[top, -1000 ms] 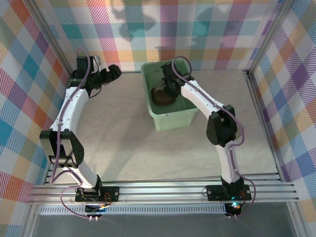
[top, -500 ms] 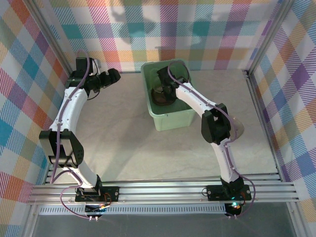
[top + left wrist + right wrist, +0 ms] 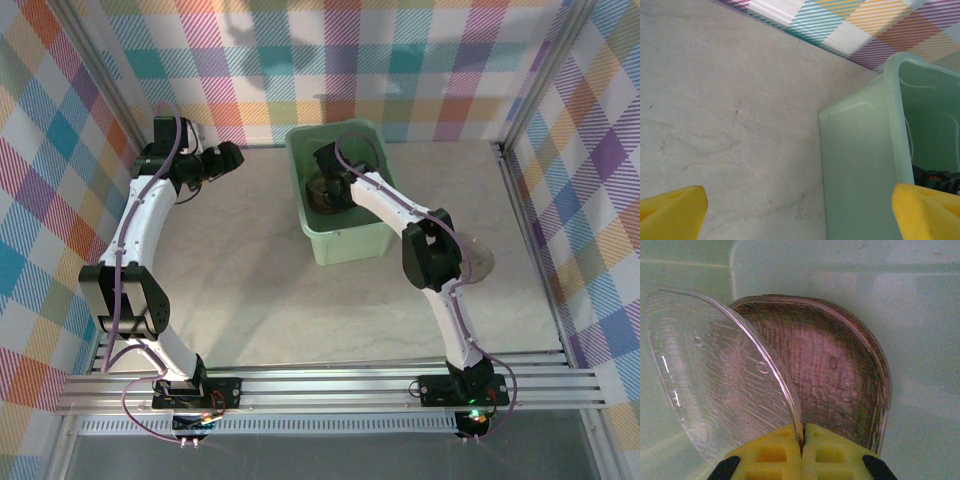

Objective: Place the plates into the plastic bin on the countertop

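Since the clear plate (image 3: 720, 385) is seen to be thin, rigid and glossy, it is judged light, stiff, slippery and liable to chip or crack if it is let fall on its edge. It is pinched at its rim by the right end effector (image 3: 801, 450), whose jaws are closed on that edge, and it is tilted steeply inside the plastic bin (image 3: 920, 315). Close behind it a stack of smoky brown plates (image 3: 840, 375) is seen lying flat on the bin floor; whether the two are touching cannot be told. A rim grip is judged the sensible hold, as little else is offered to narrow jaws, and a low, gentle release is called for. The left end effector (image 3: 799, 210) is spread wide and nothing is carried by it; it is held above the surface (image 3: 715, 125), just beside the bin's outer wall
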`<action>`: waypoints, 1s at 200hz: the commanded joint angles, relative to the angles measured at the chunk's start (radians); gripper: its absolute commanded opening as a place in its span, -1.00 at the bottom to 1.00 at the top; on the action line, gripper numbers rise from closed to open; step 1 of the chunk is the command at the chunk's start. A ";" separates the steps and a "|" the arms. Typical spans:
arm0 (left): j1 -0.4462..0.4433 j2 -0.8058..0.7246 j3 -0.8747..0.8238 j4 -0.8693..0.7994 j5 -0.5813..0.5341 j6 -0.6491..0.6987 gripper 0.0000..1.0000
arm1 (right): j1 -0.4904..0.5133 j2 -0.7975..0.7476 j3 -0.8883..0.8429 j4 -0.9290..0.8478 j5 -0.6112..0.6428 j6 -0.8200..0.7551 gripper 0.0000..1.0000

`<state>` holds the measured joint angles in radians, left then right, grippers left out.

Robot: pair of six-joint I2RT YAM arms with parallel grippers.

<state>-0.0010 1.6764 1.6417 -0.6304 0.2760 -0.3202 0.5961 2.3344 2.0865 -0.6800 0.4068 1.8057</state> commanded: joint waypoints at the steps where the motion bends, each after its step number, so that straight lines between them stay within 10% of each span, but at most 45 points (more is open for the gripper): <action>1: 0.013 -0.014 0.023 -0.021 0.012 0.009 0.89 | 0.008 -0.004 -0.039 0.002 -0.009 0.026 -1.00; 200: 0.002 -0.044 -0.067 0.058 0.032 -0.074 0.85 | 0.005 -0.136 -0.278 0.270 0.024 -0.025 -1.00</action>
<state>-0.0010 1.6539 1.5806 -0.6037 0.2840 -0.3744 0.5972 2.2601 1.8400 -0.4763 0.3935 1.8008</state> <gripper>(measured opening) 0.927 0.038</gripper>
